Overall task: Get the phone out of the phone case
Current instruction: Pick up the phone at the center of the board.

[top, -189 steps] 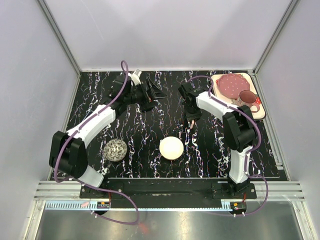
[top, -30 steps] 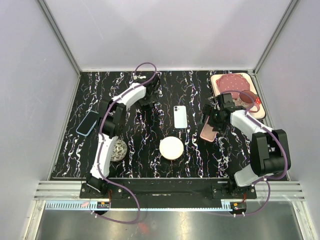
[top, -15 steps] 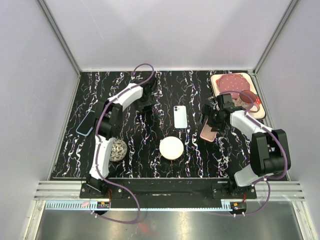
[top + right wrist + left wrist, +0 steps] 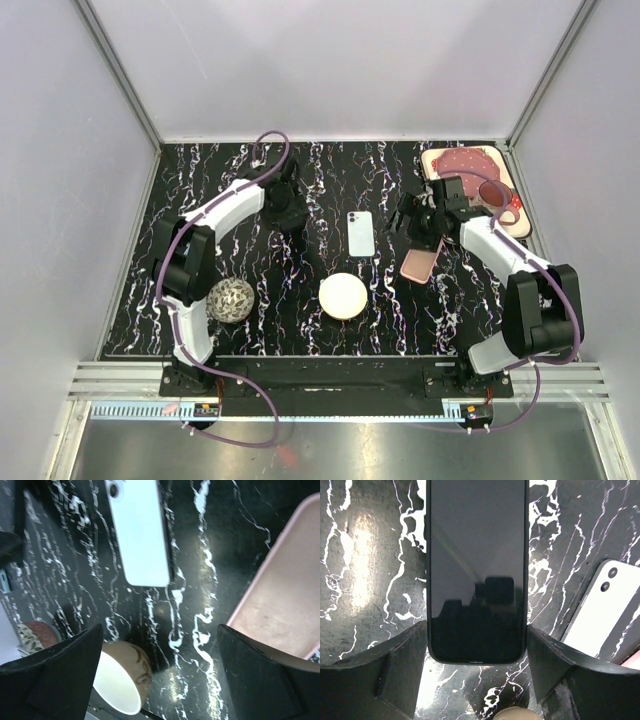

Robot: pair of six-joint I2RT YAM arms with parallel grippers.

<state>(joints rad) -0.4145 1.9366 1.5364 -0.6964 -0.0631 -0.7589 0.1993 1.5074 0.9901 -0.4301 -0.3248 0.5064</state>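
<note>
Fingers (image 4: 395, 665) of the left gripper (image 4: 283, 208) are spread wide, one each side of a black glossy-screened phone (image 4: 476, 565), right up against its long edges at the near end. Gripping or just flanking? Can't tell from the wrist cam.

Over to the right gripper (image 4: 160, 630): fingers (image 4: 50, 680) fully apart, nothing btwn them, hovering over the black white-veined table (image 4: 300, 300).

The white flat phone (image 4: 360, 233) lies mid-table, back up, twin lenses showing, bare. The pink phone case (image 4: 420, 262) lies just to its right, not touching it, close under the right gripper. In the right wrist view the case looks empty.

On the arm-base side of the white phone sits a round cream bowl (image 4: 343, 296), w/ a speckled grey-white round object (image 4: 232, 299) further left. Far right corner: a pink board (image 4: 455, 165) w/ a dark red cup (image 4: 492, 192) on it.
</note>
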